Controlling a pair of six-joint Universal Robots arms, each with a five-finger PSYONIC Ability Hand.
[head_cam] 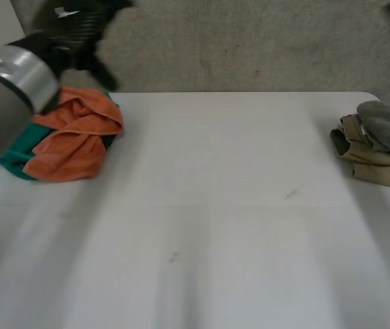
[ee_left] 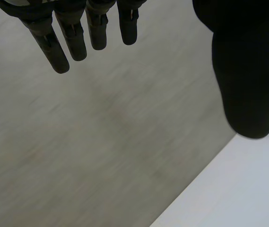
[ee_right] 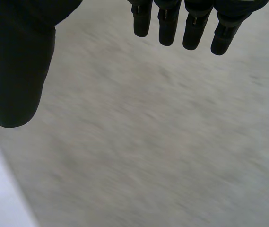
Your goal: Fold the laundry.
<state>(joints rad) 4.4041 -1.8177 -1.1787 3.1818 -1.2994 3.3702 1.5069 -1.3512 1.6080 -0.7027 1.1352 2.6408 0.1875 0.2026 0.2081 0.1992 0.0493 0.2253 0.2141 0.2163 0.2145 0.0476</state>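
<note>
While the left hand and right hand hover with fingers straight and apart, holding nothing, the crumpled orange towel lies on the white surface near the left fingers, over a teal cloth. It looks soft, limp and light, best pinched at a corner.

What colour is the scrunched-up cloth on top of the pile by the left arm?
The top cloth is orange, over a green cloth; clearest in the head view.

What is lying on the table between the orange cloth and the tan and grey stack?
Nothing. In the head view, the white table between the orange cloth and the tan and grey stack is bare.
</note>
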